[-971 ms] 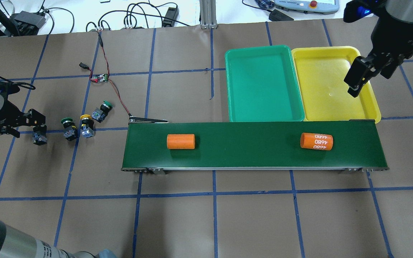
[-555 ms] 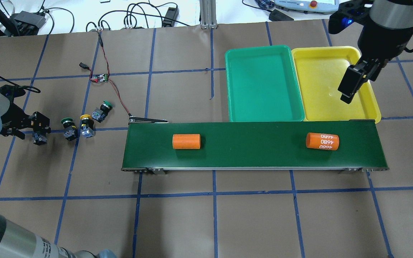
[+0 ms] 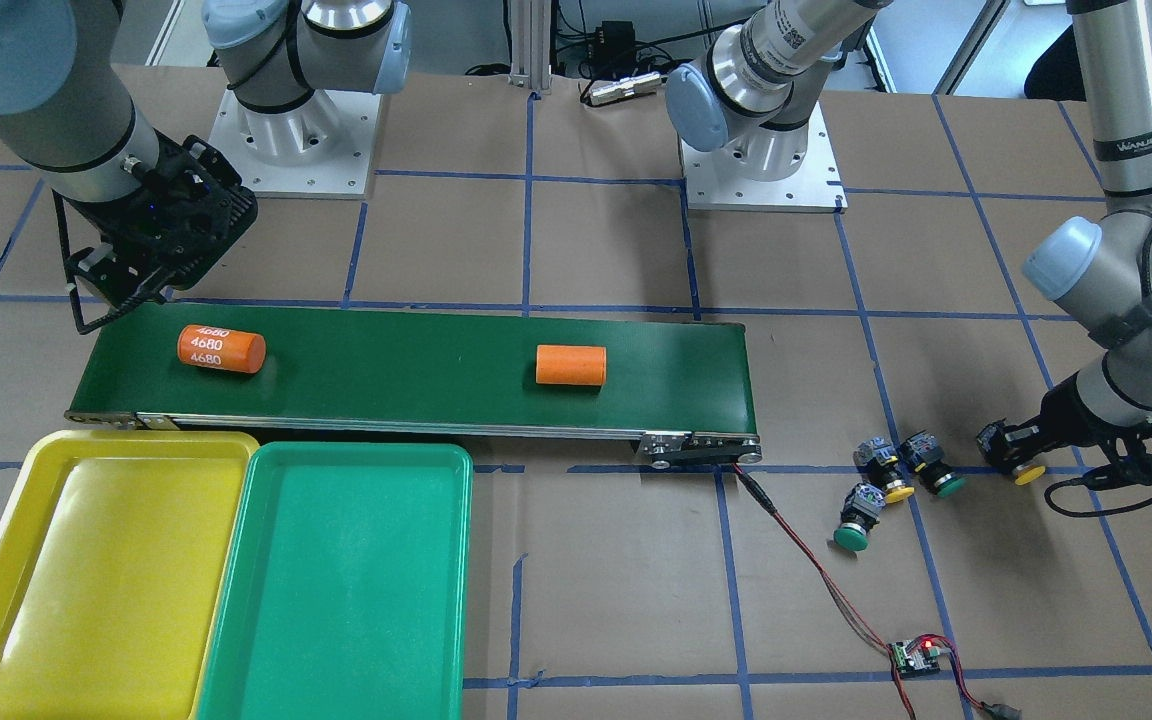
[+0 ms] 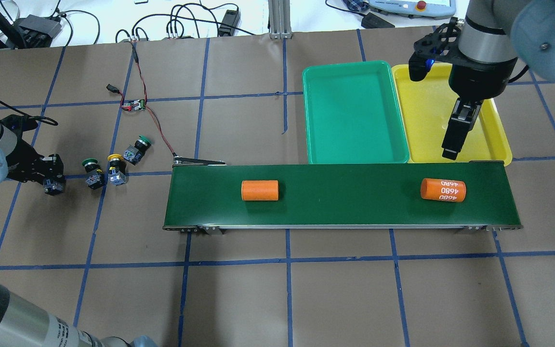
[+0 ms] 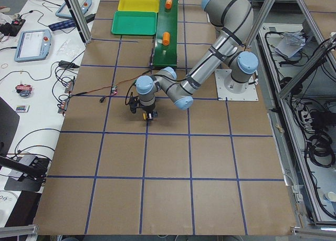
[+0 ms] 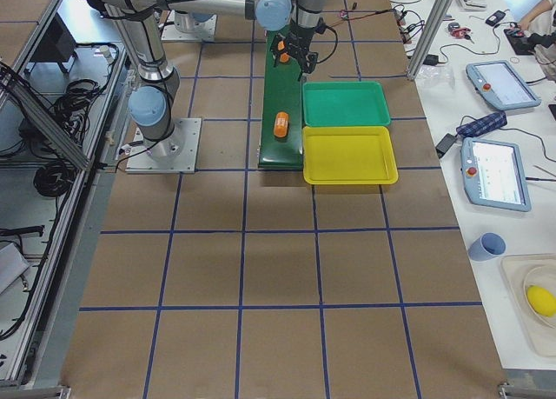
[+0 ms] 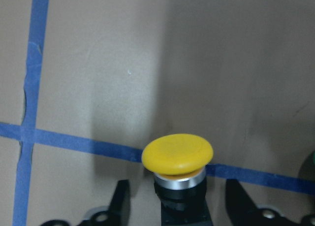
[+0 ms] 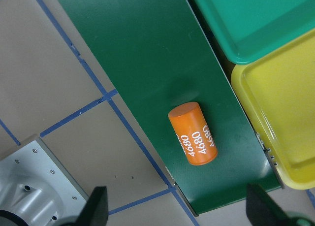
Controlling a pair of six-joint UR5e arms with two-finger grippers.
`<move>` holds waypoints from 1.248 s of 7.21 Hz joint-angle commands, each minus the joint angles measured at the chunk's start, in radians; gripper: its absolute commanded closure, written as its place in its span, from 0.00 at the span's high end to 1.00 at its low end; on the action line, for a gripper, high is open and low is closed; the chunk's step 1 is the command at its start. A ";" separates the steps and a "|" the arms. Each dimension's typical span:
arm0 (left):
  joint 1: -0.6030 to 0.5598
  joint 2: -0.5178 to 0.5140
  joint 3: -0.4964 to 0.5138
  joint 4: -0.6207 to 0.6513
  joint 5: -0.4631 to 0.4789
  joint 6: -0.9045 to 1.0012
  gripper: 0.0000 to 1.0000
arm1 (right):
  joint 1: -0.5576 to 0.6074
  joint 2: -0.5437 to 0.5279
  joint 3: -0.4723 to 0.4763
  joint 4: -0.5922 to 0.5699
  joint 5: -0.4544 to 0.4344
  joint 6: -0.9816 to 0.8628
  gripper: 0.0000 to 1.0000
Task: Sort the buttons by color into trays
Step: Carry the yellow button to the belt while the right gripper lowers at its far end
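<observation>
Left gripper (image 4: 50,177) straddles a yellow button (image 7: 178,154) at the table's far left end. The fingers (image 7: 121,201) are spread and a gap shows on each side of the black body, so nothing is clamped. Right gripper (image 4: 451,144) hangs high over the belt, fingers wide apart and holding nothing.

Handling, as a judgement:
- The button looks small, rigid and light.
- Its domed cap is smooth and wider than the body, so probably slippery and a poor place to pinch.
- The better hold is the squarer black body below the metal collar, which is where the fingers sit.
- It appears to lie on its side, so it may pivot on the cap as the fingers close.

Room:
- The other three buttons sit close together beside it, towards the belt (image 4: 335,212): a green one (image 4: 89,164), a yellow one (image 4: 115,158) and a second green one (image 4: 143,141). The nearest is close to the gripper but not touching it.
- A red-black wire (image 4: 154,120) runs from the belt's end to a small circuit board (image 4: 134,105).
- The green tray (image 4: 354,113) touches the yellow tray just beyond the belt's right half. Neither holds a button.
- Two orange cylinders (image 4: 259,190) ride on the belt.
- The carry is long and needs height over the belt and the tray rim. The right arm sits near the drop zone, so there is a clash risk.
</observation>
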 commanded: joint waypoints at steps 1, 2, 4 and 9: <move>-0.017 0.055 0.002 -0.027 -0.045 0.006 0.00 | 0.002 0.036 0.009 -0.005 0.010 -0.051 1.00; -0.017 0.104 -0.001 -0.097 -0.054 0.023 0.00 | 0.000 0.085 0.024 -0.002 0.012 -0.041 1.00; -0.020 0.204 0.006 -0.194 -0.051 0.062 0.00 | -0.001 0.084 0.036 -0.014 0.011 -0.054 1.00; -0.254 0.446 0.008 -0.489 -0.042 0.016 0.00 | -0.007 0.062 0.182 -0.215 0.014 -0.095 1.00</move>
